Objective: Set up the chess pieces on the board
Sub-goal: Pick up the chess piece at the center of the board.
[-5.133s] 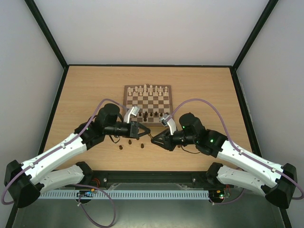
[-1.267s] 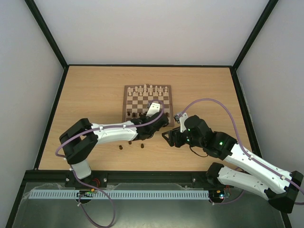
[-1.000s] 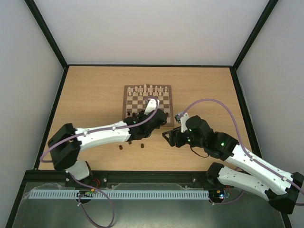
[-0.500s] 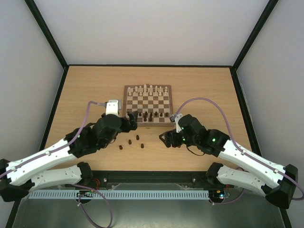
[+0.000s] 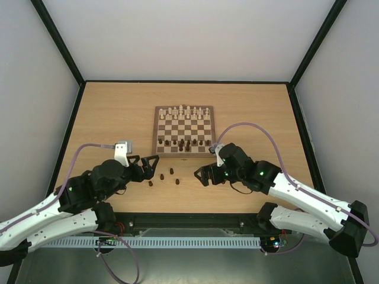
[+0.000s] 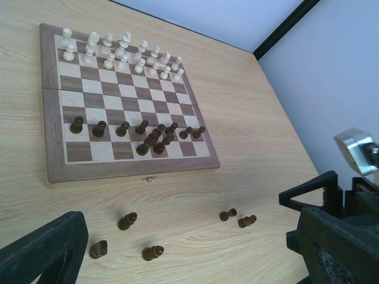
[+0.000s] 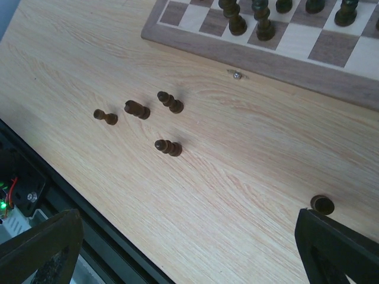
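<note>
We are holding the left gripper [image 5: 148, 164] and right gripper [image 5: 199, 176] wide apart and empty near chess pieces [image 7: 168, 147], standing upright on the table [image 5: 106, 112] by the board [image 5: 185, 154]'s near edge, risking tipping one with an off-centre pinch.

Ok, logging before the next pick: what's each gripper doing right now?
Left gripper: open, holding nothing.
Right gripper: open, holding nothing.

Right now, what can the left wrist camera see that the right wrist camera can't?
Only left wrist: cream-white pieces along the far side of the board. Only right wrist: the near edge of the table, with a black rail and a green light beyond it. Both: five loose dark pieces off the board, and the board's near rim.
</note>
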`<state>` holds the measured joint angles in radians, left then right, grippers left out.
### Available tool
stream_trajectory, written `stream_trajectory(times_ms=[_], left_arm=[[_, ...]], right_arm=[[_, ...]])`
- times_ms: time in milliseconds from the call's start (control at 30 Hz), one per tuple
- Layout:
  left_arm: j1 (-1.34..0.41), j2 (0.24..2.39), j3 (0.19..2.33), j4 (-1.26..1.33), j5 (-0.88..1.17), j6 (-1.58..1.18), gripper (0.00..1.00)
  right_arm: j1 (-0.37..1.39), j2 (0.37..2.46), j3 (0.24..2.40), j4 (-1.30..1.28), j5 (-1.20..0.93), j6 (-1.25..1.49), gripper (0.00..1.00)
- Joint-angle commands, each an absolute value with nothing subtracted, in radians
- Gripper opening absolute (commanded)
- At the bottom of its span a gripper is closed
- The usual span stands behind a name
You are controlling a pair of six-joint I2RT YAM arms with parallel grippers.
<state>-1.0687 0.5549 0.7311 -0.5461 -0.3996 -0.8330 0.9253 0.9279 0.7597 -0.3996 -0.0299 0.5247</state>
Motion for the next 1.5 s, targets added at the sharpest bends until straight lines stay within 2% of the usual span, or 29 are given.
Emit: stream_trajectory(times_ms=[0,467,933,1200,1467], left_arm=[[-1.072,0.531,0.704,-0.569,-0.378,-0.843,1.0],[-1.071,0.462,0.578,-0.506,-0.293,-0.865,1.0],[-1.072,0.356,0.409,-0.365,-0.242,-0.908,1.0],[-1.072,0.331,0.371,-0.385,-0.276,-0.919,0.99],[-1.073,0.193,0.336,-0.447,-0.354,-0.968,1.0]], right_arm=[[0.933,0.943,0.738,-0.352,-0.078,0.56,0.99],[0.933,1.021,0.801,-0.349,-0.187,0.584,0.99],[0.932,1.014,0.665,-0.145,-0.152,0.675,0.99],[0.932,1.112,0.706,-0.11,-0.073,0.683,0.99],[0.96,1.318,0.825,-0.15,0.059,0.611,0.99]])
